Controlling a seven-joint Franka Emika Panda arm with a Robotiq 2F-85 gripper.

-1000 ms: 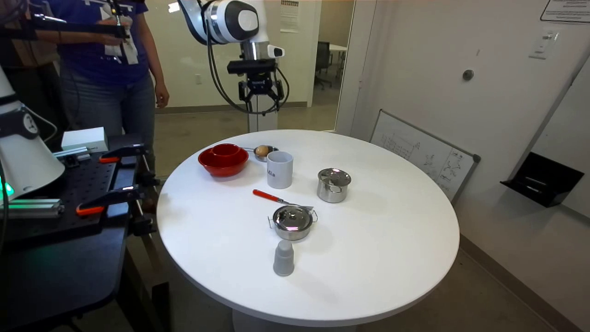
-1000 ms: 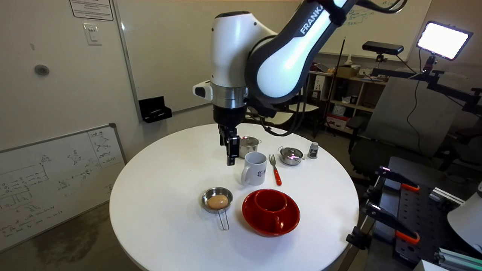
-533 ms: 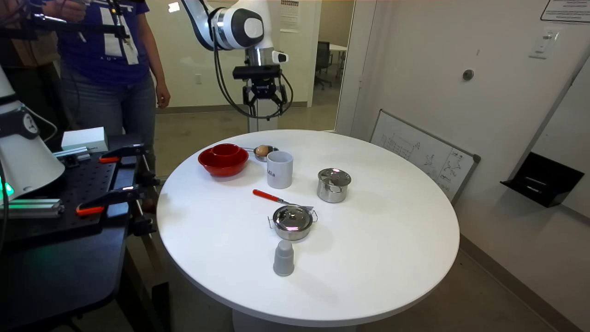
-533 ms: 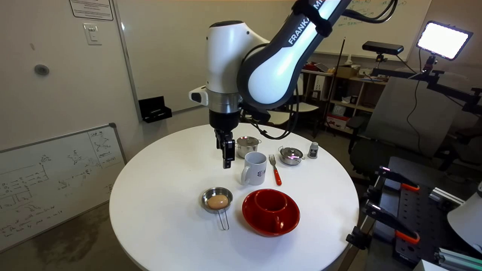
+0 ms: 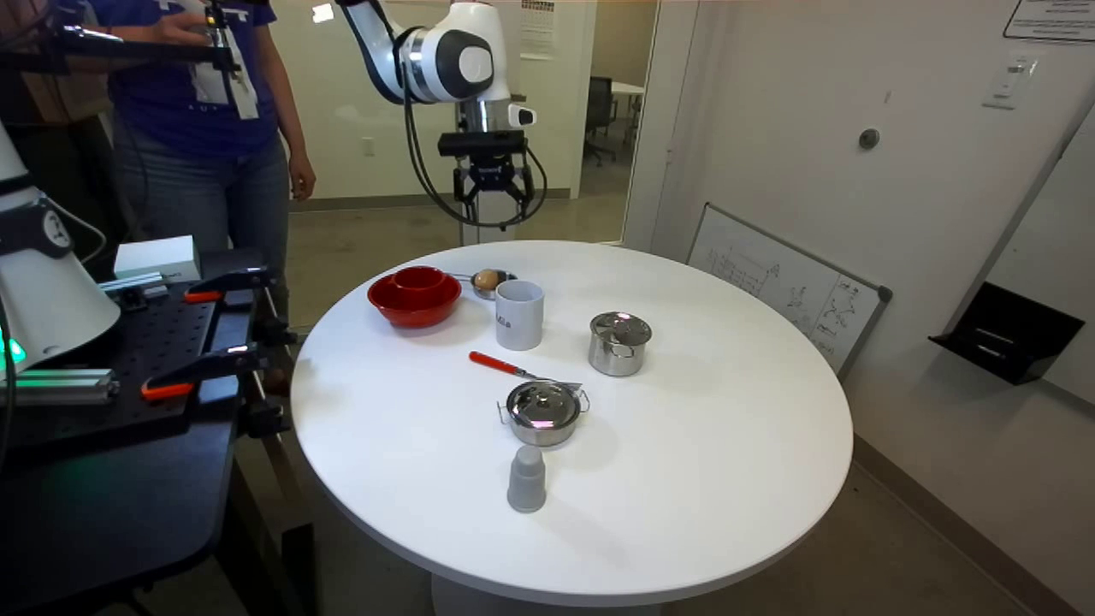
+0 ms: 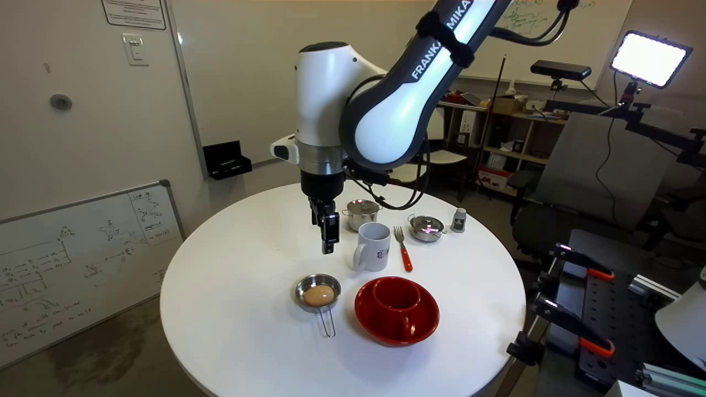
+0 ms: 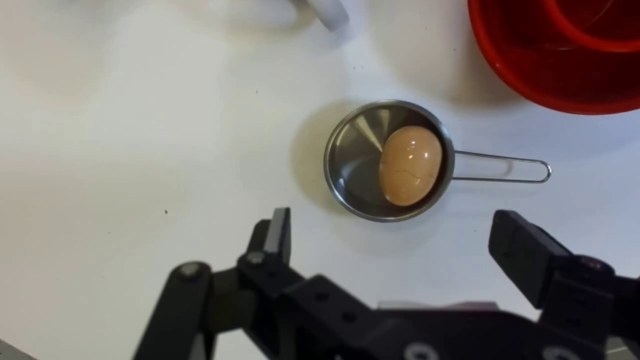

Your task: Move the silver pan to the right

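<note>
Silver pan point(image 7: 354, 167) on table point(image 7: 150, 150), below pincer point(image 7: 391, 219), apart from it; pincer spread wide.

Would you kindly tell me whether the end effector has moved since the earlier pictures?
Yes: in an exterior view, the end effector has shifted down and to the picture's left, away from the unmoved white mug and closer to the silver pan.

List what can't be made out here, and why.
Part of the silver pan: behind the white mug in an exterior view.
Inside of the taller silver pot: under its lid in both exterior views.
Rest of the red bowl, wrist view: cut off by the top and right edges.
Writing on the leaning whiteboard: too small in both exterior views.
</note>
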